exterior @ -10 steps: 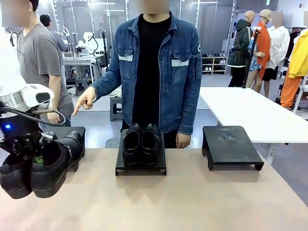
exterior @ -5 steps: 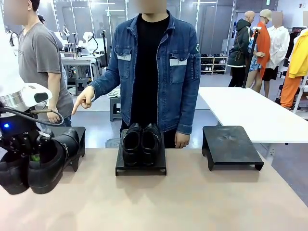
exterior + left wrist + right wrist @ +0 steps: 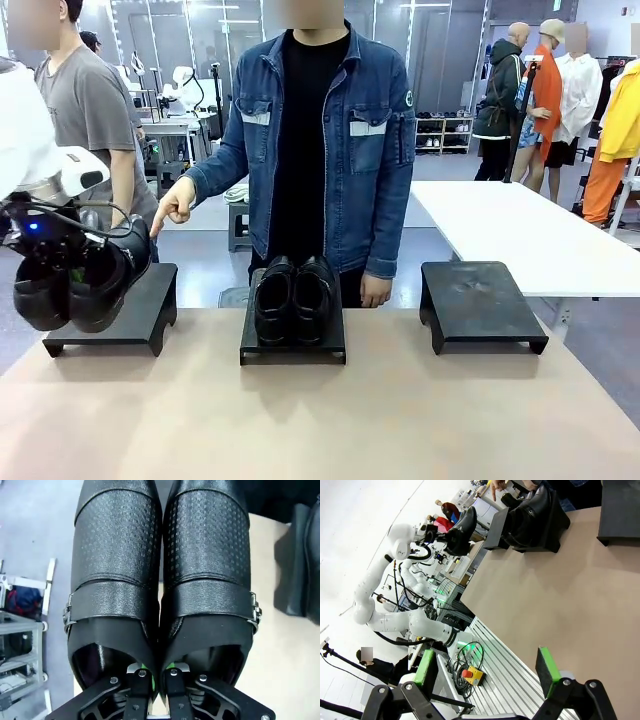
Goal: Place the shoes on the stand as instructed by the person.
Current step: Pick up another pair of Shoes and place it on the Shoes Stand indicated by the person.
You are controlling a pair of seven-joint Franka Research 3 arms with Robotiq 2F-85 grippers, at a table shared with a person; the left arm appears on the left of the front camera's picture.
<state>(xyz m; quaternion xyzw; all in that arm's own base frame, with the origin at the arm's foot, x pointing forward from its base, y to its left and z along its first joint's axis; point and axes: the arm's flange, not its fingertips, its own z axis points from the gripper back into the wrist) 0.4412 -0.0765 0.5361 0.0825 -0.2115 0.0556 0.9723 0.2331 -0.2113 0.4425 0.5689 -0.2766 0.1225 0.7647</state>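
Observation:
One pair of glossy black shoes (image 3: 80, 290) hangs in the air over the left black stand (image 3: 150, 300), with my left gripper (image 3: 62, 272) shut on it. In the left wrist view the left gripper (image 3: 154, 672) pinches the two inner walls of the shoes (image 3: 120, 560) together, toes pointing away. Another pair of shoes (image 3: 293, 298) sits on the middle stand (image 3: 330, 350). The person (image 3: 320, 150) in a denim jacket stands behind it, one hand (image 3: 175, 210) pointing down towards the left stand. My right gripper (image 3: 487, 672) is open over the table's near edge, holding nothing.
A third black stand (image 3: 480, 300) sits bare at the right of the tan table (image 3: 350, 420). Other people stand behind at the left, and clothed mannequins at the far right. A white table (image 3: 520, 230) is at the back right.
My left gripper has risen and moved away from the table's front, carrying the shoes up over the left stand. The person's hand keeps pointing.

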